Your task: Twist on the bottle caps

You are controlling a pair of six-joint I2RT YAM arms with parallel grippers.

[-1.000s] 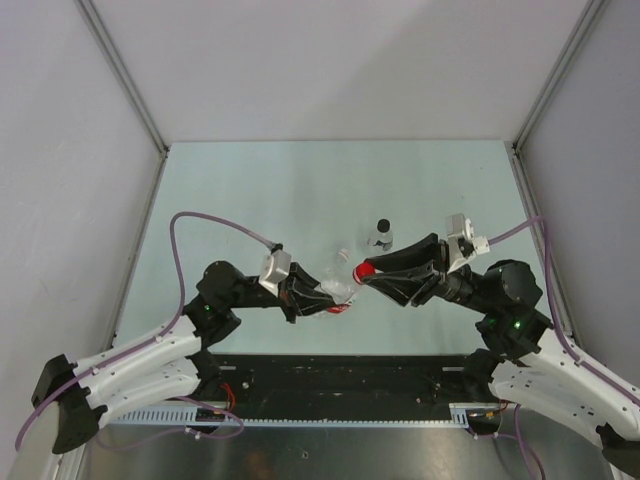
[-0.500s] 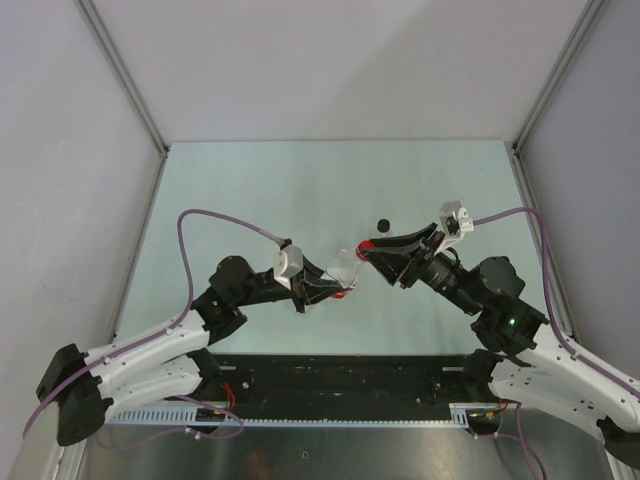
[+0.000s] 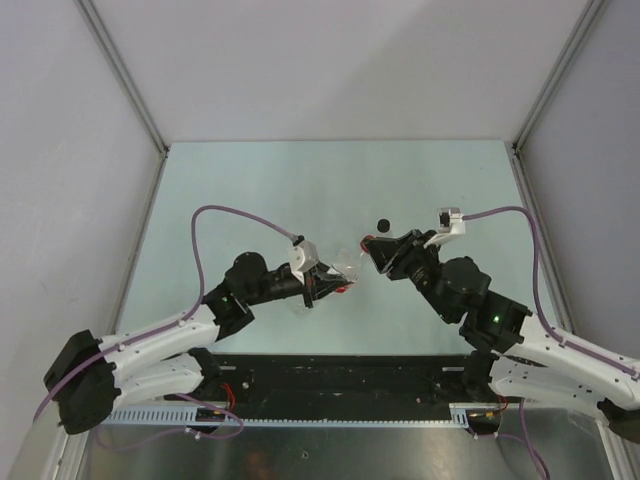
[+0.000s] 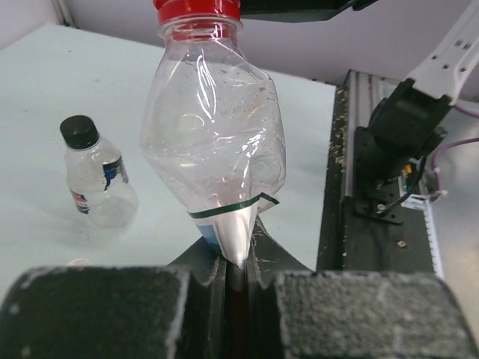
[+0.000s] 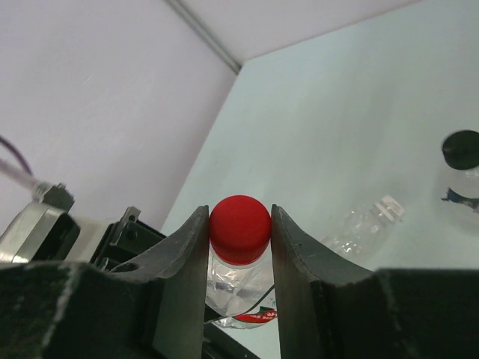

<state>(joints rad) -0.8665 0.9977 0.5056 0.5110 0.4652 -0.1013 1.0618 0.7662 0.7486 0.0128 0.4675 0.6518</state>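
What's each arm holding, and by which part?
Left gripper: jaws pinch the clear bottle by its flattened bottom end. Right gripper: jaws clamp the red cap, seated on that bottle's neck, by its sides.

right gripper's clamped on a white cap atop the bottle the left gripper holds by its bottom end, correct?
Not quite: the cap is red, not white. The right wrist view shows the right gripper clamped on a red cap atop the bottle, which the left gripper holds by its bottom end.
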